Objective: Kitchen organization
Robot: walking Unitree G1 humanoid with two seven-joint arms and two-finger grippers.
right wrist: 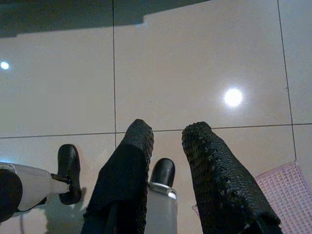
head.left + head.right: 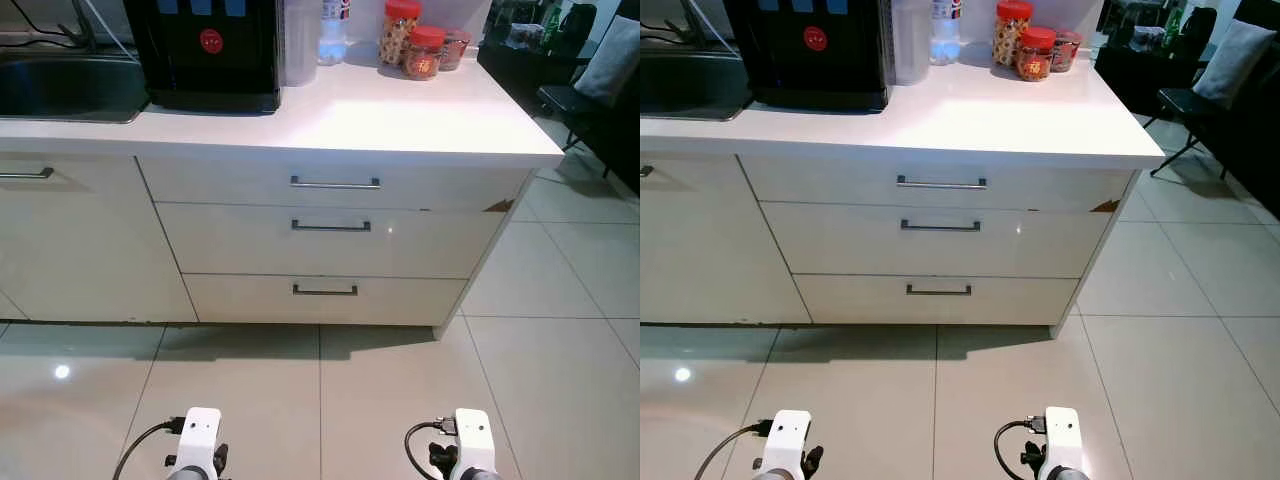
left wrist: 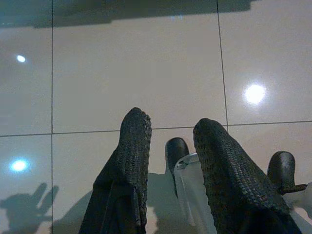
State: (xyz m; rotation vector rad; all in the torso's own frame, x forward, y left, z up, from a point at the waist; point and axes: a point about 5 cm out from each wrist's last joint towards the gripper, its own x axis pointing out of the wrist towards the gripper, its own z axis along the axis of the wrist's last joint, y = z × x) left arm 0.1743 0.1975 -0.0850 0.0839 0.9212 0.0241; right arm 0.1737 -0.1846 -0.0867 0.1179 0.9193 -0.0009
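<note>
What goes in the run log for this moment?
stance: facing drawers | left pincer: open, over floor | right pincer: open, over floor | counter: jars, bottle

Both hands [image 3: 170,131] [image 1: 168,132] low, fingers parted

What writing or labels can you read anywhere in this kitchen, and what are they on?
None of it can be read.
Black dispenser: a round red badge with pale marks, too small to read.
Bottle: a label, blurred.
Front red-lidded jar: a red label with marks, too small to read.
Tall red-lidded jar: no text that I can make out.
Drawers: no writing.
</note>
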